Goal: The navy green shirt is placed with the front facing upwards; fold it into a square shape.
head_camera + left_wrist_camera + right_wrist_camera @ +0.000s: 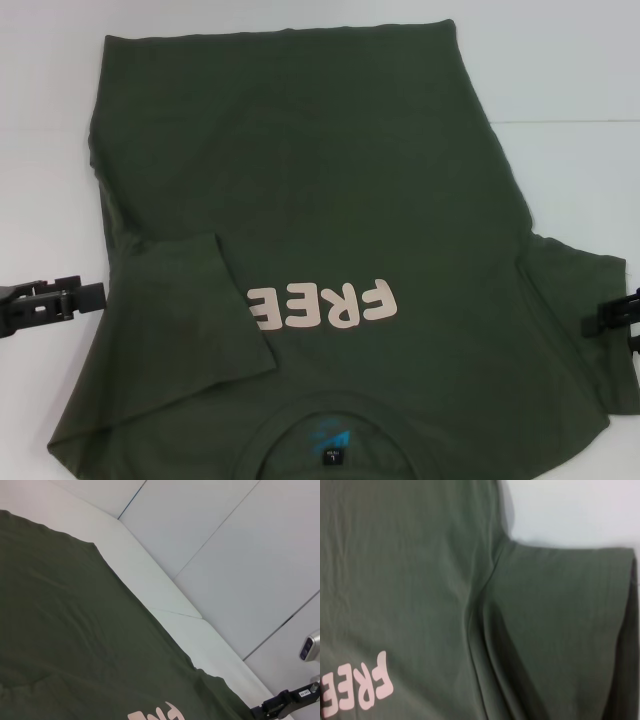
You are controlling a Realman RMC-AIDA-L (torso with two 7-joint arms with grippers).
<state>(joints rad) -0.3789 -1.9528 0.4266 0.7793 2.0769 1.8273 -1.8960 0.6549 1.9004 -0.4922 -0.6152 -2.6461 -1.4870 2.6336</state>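
The navy green shirt (330, 200) lies front up on the white table (560, 70), its collar (335, 412) nearest me and the pale "FREE" lettering (325, 303) across the chest. The sleeve on my left (190, 320) is folded inward over the body. The sleeve on my right (575, 300) lies spread flat, as the right wrist view also shows (560, 620). My left gripper (98, 297) hovers beside the shirt's left edge, off the cloth. My right gripper (592, 320) sits at the hem of the spread sleeve; contact cannot be told.
Bare white table shows on my left (45, 150) and beyond the shirt's hem. A seam (570, 122) crosses the tabletop at the far right. In the left wrist view, light wall panels (240, 545) rise past the table's far edge.
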